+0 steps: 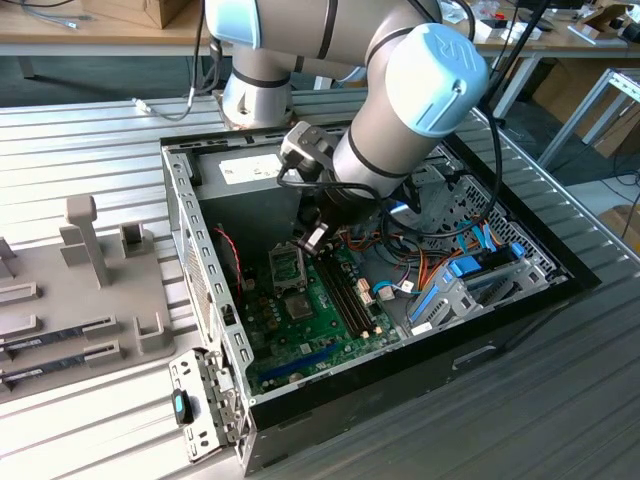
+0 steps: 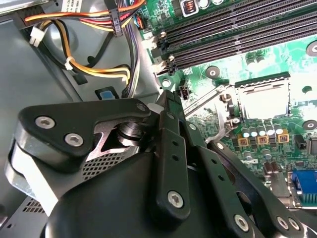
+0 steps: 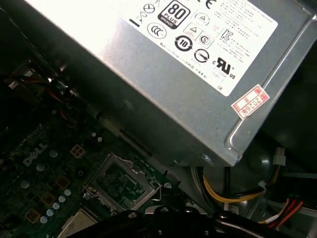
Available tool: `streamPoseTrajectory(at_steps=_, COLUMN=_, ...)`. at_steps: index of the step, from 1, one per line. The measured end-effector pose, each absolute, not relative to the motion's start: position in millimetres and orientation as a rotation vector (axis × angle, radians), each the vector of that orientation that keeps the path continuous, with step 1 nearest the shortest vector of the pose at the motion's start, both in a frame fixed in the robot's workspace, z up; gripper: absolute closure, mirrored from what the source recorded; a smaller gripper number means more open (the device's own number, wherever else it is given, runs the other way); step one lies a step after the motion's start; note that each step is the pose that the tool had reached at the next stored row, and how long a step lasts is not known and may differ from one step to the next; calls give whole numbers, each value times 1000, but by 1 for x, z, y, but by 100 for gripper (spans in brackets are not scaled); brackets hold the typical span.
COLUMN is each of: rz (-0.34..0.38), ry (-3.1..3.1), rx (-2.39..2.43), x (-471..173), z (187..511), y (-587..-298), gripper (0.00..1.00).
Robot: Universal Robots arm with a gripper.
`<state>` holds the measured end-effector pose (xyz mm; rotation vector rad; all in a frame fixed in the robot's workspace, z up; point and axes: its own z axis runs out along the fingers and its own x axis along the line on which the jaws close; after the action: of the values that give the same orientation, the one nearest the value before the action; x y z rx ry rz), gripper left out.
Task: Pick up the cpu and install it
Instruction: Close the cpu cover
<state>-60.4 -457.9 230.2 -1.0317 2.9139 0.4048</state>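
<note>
Right at the wrist, you've got the gripper (image 1: 314,238), matte black bolted linkage, low inside the open case (image 1: 190,230). The fingers are pressed together. Just past them is the glossy green motherboard (image 2: 297,54). What looks like the cpu (image 2: 262,98), a flat pale square with a greenish edge, lies in the metal-framed socket (image 2: 260,79), near the fingers but clear of them. Long black memory slots (image 2: 237,29) run beside it. Yellow and orange cables (image 2: 94,69) crowd the other side. The grey sheet-metal power supply (image 3: 173,89) looms beyond. Outside, on the ribbed metal bench (image 1: 560,400), a grey fixture (image 1: 90,270) sits at the exterior view's left.
</note>
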Motion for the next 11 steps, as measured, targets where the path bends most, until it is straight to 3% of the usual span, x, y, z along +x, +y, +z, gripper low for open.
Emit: streamPoseTrajectory(at_steps=11, rz=415, ry=2902, rx=-1062, x=-64, z=236, y=-458, gripper=89)
